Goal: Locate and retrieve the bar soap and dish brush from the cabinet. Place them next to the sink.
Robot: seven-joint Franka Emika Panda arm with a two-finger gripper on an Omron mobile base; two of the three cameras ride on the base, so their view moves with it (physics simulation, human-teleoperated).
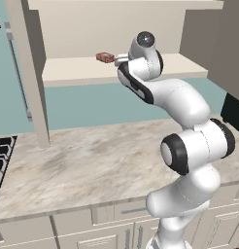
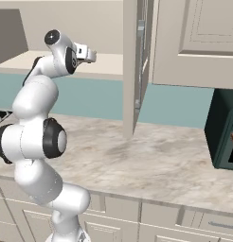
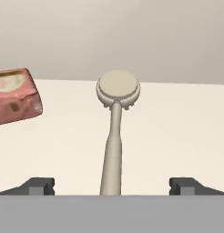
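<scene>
Lying straight ahead on the cabinet (image 1: 116,73) shelf, the dish brush (image 3: 114,136) points its handle between the fingers of the wide, empty claw (image 3: 112,186), disc head farthest; the bar soap (image 3: 16,96) sits apart to its left

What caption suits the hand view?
Open gripper straddling beige round-headed dish brush, reddish-brown bar soap alongside.

Brush (image 3: 114,132) and soap (image 3: 13,96) side by side on the cabinet shelf (image 1: 82,72), soap left, above the counter (image 1: 102,160).
</scene>
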